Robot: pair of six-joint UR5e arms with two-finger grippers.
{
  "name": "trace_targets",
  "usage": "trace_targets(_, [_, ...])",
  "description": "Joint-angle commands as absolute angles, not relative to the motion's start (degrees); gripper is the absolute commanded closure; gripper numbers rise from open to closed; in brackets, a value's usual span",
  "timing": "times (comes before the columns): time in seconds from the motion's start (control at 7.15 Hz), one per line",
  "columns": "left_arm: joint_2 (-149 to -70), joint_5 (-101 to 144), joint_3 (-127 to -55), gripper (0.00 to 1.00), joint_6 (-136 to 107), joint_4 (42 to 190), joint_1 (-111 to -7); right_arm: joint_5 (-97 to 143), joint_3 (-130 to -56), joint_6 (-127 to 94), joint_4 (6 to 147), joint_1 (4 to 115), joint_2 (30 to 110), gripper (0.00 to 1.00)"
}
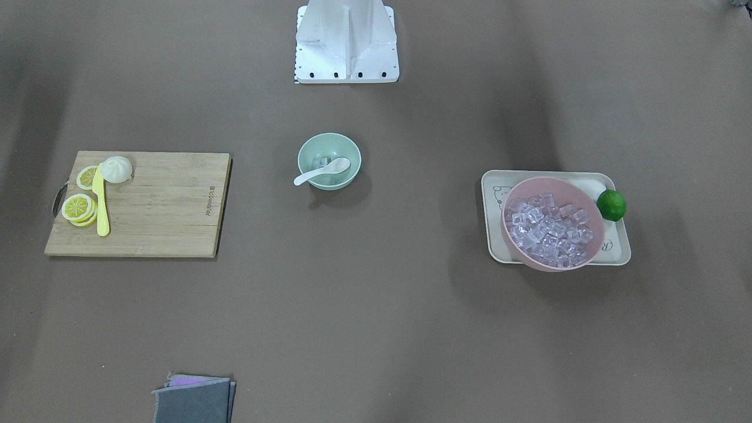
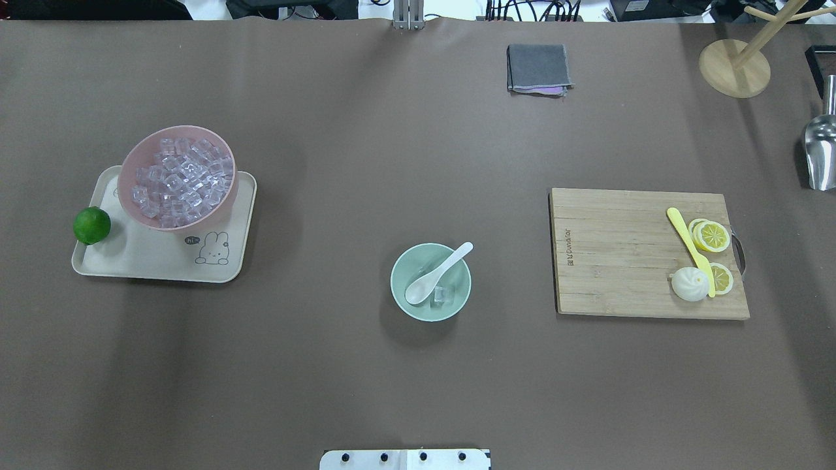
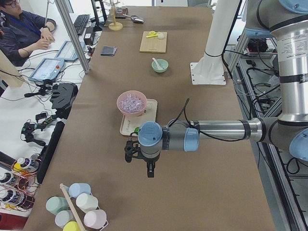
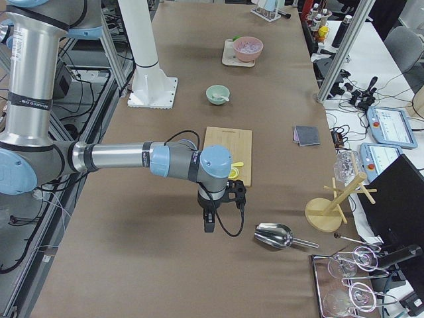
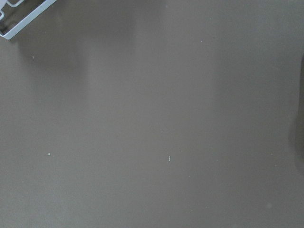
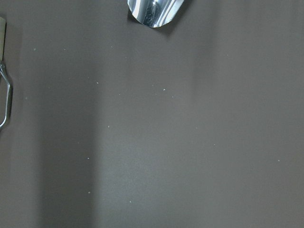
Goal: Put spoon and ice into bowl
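The mint-green bowl [image 2: 396,287] stands at the table's middle, also in the front view [image 1: 329,183]. The white spoon [image 2: 434,276] lies in it, scoop down inside and handle over the rim, beside one clear ice cube [image 2: 443,295]. Both arms are drawn back to the table's ends, far from the bowl. My left gripper [image 3: 149,171] shows only in the exterior left view and my right gripper [image 4: 209,224] only in the exterior right view. I cannot tell whether either is open or shut. Both wrist views show mostly bare table.
A pink bowl [image 2: 189,128] full of ice cubes [image 2: 183,183] sits on a beige tray [image 2: 157,258] with a lime [image 2: 91,225]. A cutting board [image 2: 620,254] holds a yellow knife [image 2: 689,245] and lemon slices. A grey cloth [image 2: 539,68], a metal scoop [image 2: 819,153] and a wooden stand [image 2: 735,65] lie at the edges.
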State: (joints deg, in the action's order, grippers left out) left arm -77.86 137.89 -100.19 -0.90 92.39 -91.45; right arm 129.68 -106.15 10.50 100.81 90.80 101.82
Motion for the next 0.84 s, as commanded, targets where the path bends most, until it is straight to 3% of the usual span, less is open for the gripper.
trace_targets(0.0, [-77.5,137.8,-100.1,0.01,-0.9,92.5,-91.4,131.0,-105.4,10.5,100.8,90.8,102.0,0.0])
trace_targets(0.7, [-77.6,135.4,-100.6,0.01,-1.0,92.6,-91.4,134.3,-104.2,10.5,100.8,90.8,102.0,0.0])
